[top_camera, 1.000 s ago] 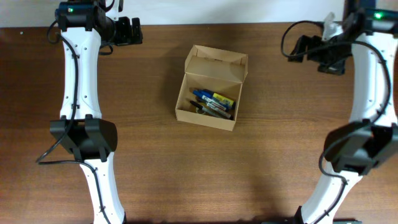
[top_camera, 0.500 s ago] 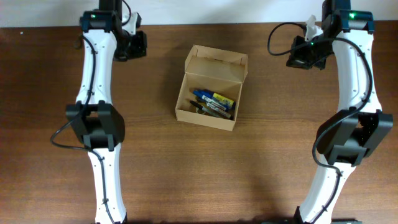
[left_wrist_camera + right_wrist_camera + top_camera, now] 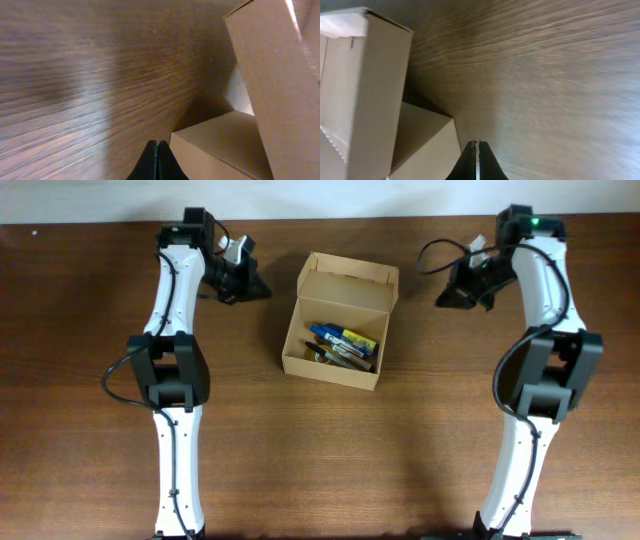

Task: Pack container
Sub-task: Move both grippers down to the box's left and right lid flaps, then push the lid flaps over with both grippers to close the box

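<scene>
The container [image 3: 296,340], a small tan cardboard box, sits mid-table with its flap lid [image 3: 350,280] standing open at the back. Several markers [image 3: 343,345] lie inside it. My left gripper [image 3: 256,288] is shut and empty, hovering left of the lid. In the left wrist view its fingertips [image 3: 157,145] press together just left of the container wall [image 3: 225,145]. My right gripper [image 3: 446,298] is also shut and empty, right of the lid. In the right wrist view it [image 3: 476,144] points past the container [image 3: 427,145] and its raised lid [image 3: 375,85].
The wooden table [image 3: 320,450] stretches bare in front of the box. Both arm bases stand at the near edge, left and right. A white wall edge runs along the back of the table.
Both arms have swung inward from the back corners toward the box. Both grippers have gone from open to shut. The box has not moved.
</scene>
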Motion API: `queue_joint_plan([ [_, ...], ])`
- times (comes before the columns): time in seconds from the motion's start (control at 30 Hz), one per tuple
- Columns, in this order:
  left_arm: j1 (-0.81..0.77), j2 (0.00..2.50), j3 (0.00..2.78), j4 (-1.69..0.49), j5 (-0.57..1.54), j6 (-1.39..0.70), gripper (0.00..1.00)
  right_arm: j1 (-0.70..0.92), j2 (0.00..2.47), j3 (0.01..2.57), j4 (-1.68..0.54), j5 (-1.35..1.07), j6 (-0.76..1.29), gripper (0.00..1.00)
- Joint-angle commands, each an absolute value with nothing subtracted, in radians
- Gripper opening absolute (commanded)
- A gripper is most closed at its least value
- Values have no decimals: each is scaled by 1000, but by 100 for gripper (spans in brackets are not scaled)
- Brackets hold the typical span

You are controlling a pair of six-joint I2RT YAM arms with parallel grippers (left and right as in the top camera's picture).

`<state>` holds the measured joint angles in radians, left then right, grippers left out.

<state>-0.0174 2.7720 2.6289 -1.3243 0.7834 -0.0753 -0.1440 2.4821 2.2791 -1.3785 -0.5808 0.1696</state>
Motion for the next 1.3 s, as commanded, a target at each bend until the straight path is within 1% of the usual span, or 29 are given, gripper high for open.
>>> queue_joint_plan([
  [0.0,-27,2817,2635,-1328,896,-94,2,-129,2527,2280,-1377,-702,174,4],
  [0.33,-94,2869,2635,-1315,895,-126,2,-28,2601,2278,-1331,-710,173,4],
  [0.47,-115,2872,2635,-1253,897,-127,1,6,2607,2278,-1270,-746,173,4],
  [0.63,-118,2872,2637,-1169,907,-170,2,6,2607,2278,-1230,-760,174,4],
  [0.77,-113,2872,2640,-1083,971,-191,2,6,2606,2278,-1198,-761,174,4],
  [0.87,-112,2872,2646,-1033,1002,-220,2,6,2606,2278,-1172,-805,171,4],
  [1.03,-108,2872,2682,-1029,1019,-220,2,6,2606,2279,-1110,-891,166,4],
  [1.27,-108,2871,2808,-1052,1025,-219,2,6,2602,2299,-1110,-966,166,4],
])
